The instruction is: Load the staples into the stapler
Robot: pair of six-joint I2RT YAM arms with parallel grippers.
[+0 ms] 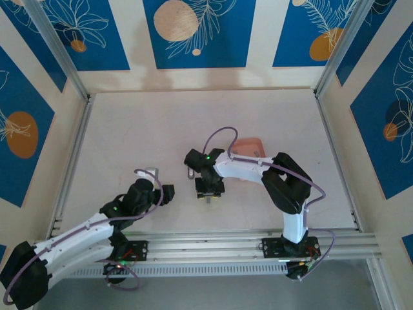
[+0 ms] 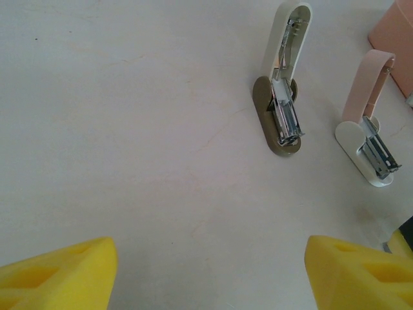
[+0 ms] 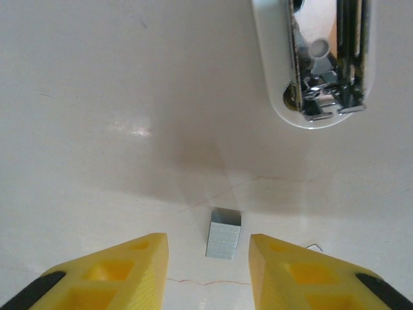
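A small grey block of staples [image 3: 223,234] lies flat on the table between the yellow fingers of my right gripper [image 3: 208,244]. The jaws are open, with a gap on each side of the block. Just beyond it is the white base of an opened stapler [image 3: 313,71], its metal magazine exposed. The left wrist view shows two opened staplers: a cream one on an olive base [image 2: 279,116] and a pink one on a white base [image 2: 366,145]. My left gripper [image 2: 210,252] hangs open over bare table, well short of them. From above, the right gripper [image 1: 210,191] points down at mid-table.
The pink tray [image 1: 249,147] sits behind the right arm, and its corner [image 2: 395,35] shows at the far right. A single loose staple wire [image 3: 314,246] lies by the right finger. The left gripper [image 1: 168,192] hovers left of the right one. Metal rails edge the table.
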